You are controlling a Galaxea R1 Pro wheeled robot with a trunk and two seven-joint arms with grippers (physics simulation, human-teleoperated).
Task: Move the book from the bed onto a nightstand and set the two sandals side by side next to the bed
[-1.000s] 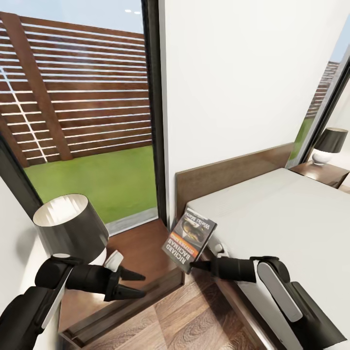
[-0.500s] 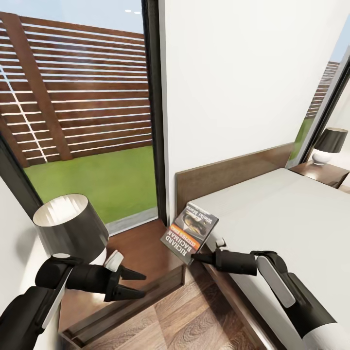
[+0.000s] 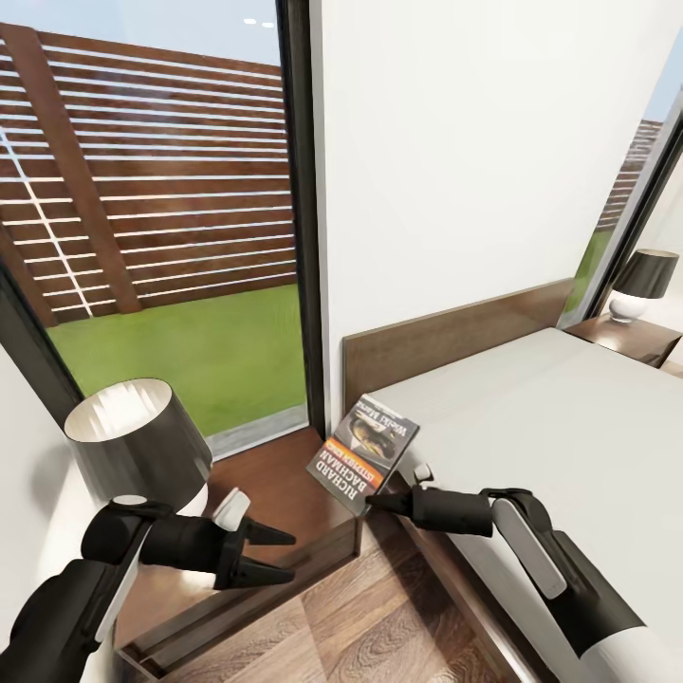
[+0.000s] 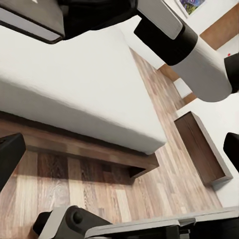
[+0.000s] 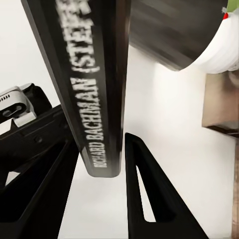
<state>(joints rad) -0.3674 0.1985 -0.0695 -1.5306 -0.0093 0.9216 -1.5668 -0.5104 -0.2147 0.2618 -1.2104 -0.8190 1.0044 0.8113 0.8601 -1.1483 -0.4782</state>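
**Book held over nightstand edge, bedside corner**

Lamp [image 3: 138,446]: dark shade, white base, standing on the near nightstand [image 3: 285,489], at the far left.

Left gripper [image 3: 270,553]: black, hovering above the nightstand's front part, beside the lamp. Fingers spread wide, nothing between them. Its wrist view looks across the bed [image 4: 74,84] and the wood-plank floor [image 4: 99,189].

Near nightstand: low, dark brown, set between the window [image 3: 161,218] and the bed's headboard [image 3: 455,332].

Book [image 3: 363,453]: dark cover, orange band, white "RICHARD BACHMAN" lettering. Held tilted, raised above the gap where the nightstand's right edge meets the bed corner; most of the cover lies over the nightstand top. Whether its lower corner touches the wood cannot be told.

Right gripper [image 3: 377,504]: reaching in from the bed side, fingers closed on the book's lower right corner. In the right wrist view the book's spine [image 5: 92,84] runs between the two black fingers [image 5: 144,194], pinched at its end.

Bed [image 3: 550,417]: pale mattress, dark brown base, to the right.

Second nightstand [image 3: 636,339]: far right, past the bed, carrying a second dark-shaded lamp [image 3: 643,281].
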